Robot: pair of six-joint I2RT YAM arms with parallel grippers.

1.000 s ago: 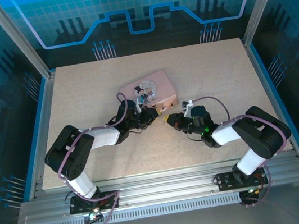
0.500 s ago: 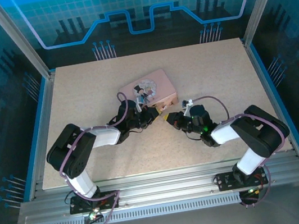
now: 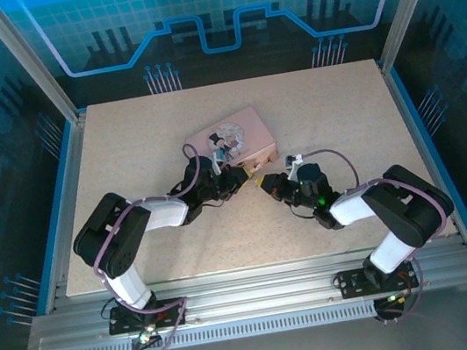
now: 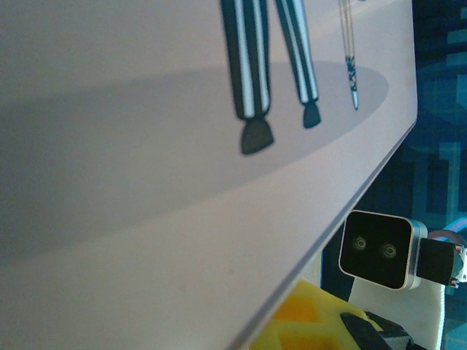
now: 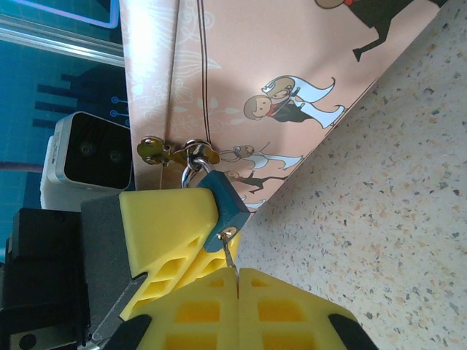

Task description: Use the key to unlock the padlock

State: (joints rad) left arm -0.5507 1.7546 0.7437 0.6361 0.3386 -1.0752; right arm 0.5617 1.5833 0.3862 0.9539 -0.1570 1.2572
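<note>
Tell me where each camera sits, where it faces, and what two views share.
Top: above and behind, looking down on the table; left arm and right arm show.
Left wrist: tight against the pink tin; a yellow finger shows.
Right wrist: along the right gripper toward padlock and key.
Shared: both wrist views show the tin.

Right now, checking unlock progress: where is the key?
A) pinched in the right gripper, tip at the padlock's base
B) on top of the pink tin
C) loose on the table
A: the key runs from the shut right gripper up to the padlock.
</note>
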